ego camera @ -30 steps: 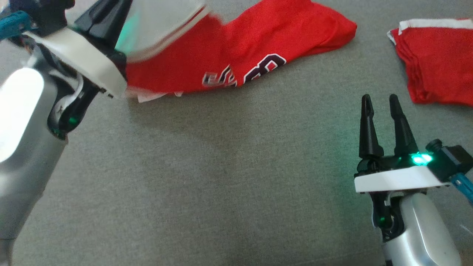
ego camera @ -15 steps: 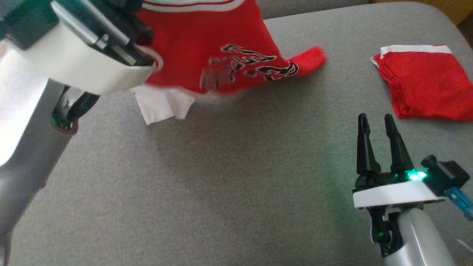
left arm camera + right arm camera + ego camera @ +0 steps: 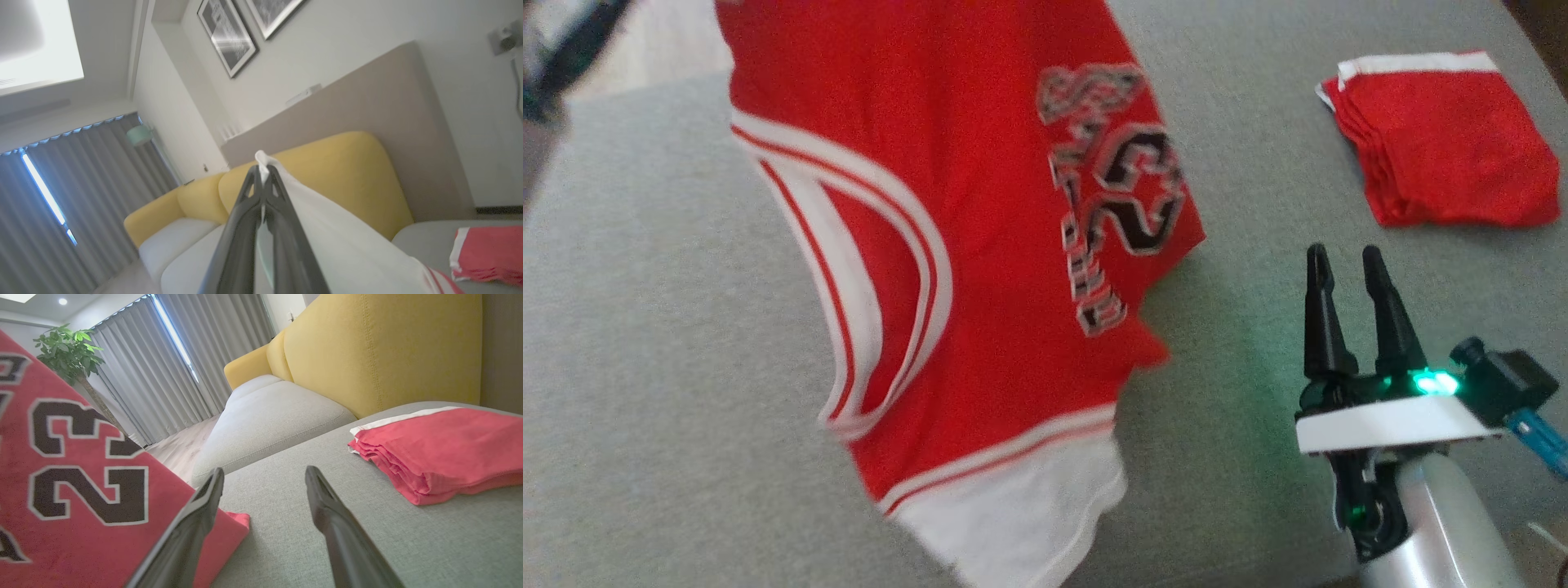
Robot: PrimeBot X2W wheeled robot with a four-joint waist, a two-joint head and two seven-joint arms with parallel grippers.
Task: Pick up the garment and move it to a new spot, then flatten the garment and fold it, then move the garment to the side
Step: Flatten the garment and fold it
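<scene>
The middle of the grey cushion (image 3: 645, 343) is blocked by the hanging red jersey (image 3: 980, 245), one corner of which is seen touching the cushion. Bare cushion is left to the jersey's left and in the strip between it and the folded red garment (image 3: 1445, 147) at the far right, where the right gripper (image 3: 1343, 251) is held with fingers spread. The far side is closed off by the yellow backrest (image 3: 388, 347).

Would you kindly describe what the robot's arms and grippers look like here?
The right gripper has two long, tapered black fingers on a white plate, with a green light, a black box with a blue connector, and a silver-grey forearm below. The left gripper has the same slim dark fingers.
</scene>
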